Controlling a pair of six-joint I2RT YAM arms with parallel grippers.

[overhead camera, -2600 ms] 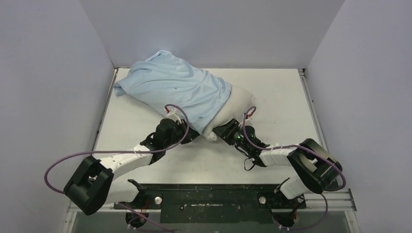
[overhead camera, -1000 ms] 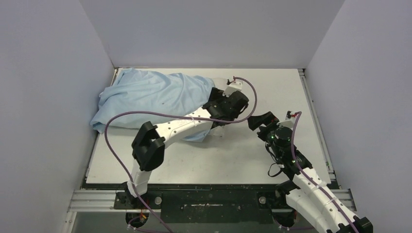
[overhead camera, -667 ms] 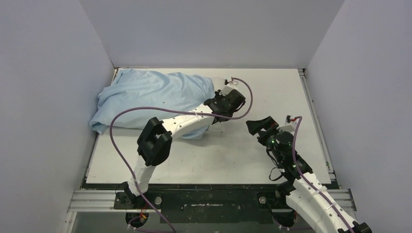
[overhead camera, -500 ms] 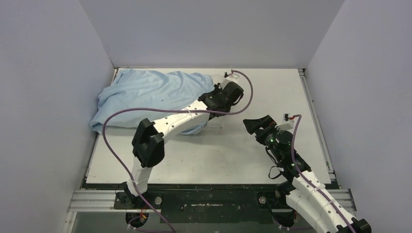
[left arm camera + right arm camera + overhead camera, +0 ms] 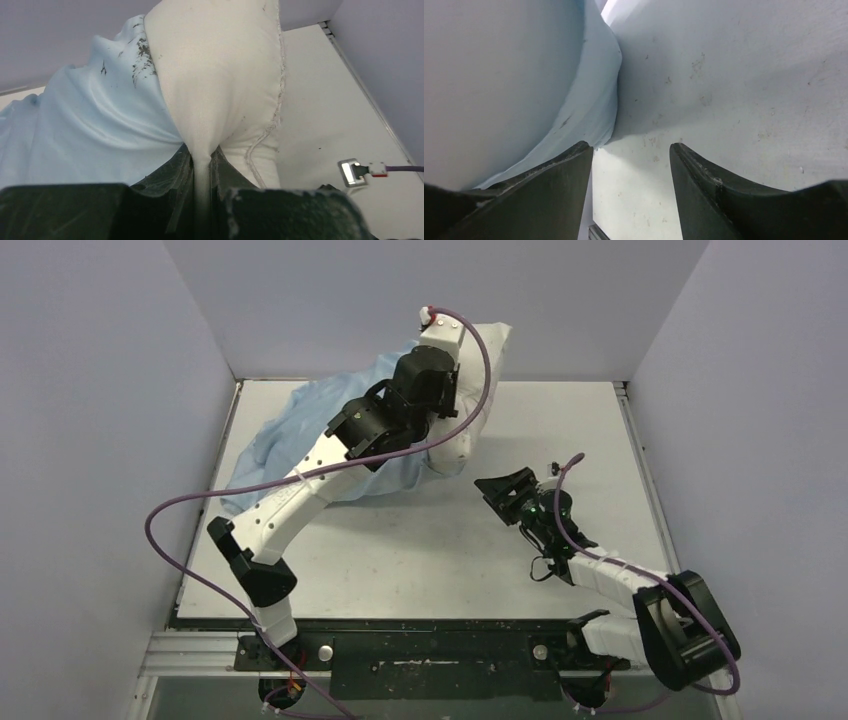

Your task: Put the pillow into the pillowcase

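Note:
The off-white pillow (image 5: 492,342) is lifted at its right end, which stands up toward the back wall. The light-blue pillowcase (image 5: 300,425) covers its left part and drapes down to the table. My left gripper (image 5: 447,400) is raised high and shut on a fold of the pillow (image 5: 220,75) at its bare end (image 5: 201,156), with the pillowcase (image 5: 85,135) just to its left. My right gripper (image 5: 497,488) is open and empty, low over the table, right of the hanging pillow. In the right wrist view the gripper (image 5: 629,145) faces the pillowcase hem (image 5: 596,100).
The grey-white table (image 5: 580,430) is closed in by lilac walls on the left, back and right. A black rail (image 5: 430,650) with the arm bases runs along the near edge. The left arm's purple cable (image 5: 180,540) loops over the table's left side.
My left arm has risen and lifted the pillow's bare end off the table toward the back wall, still gripping it. My right gripper has moved a little higher, staying open.

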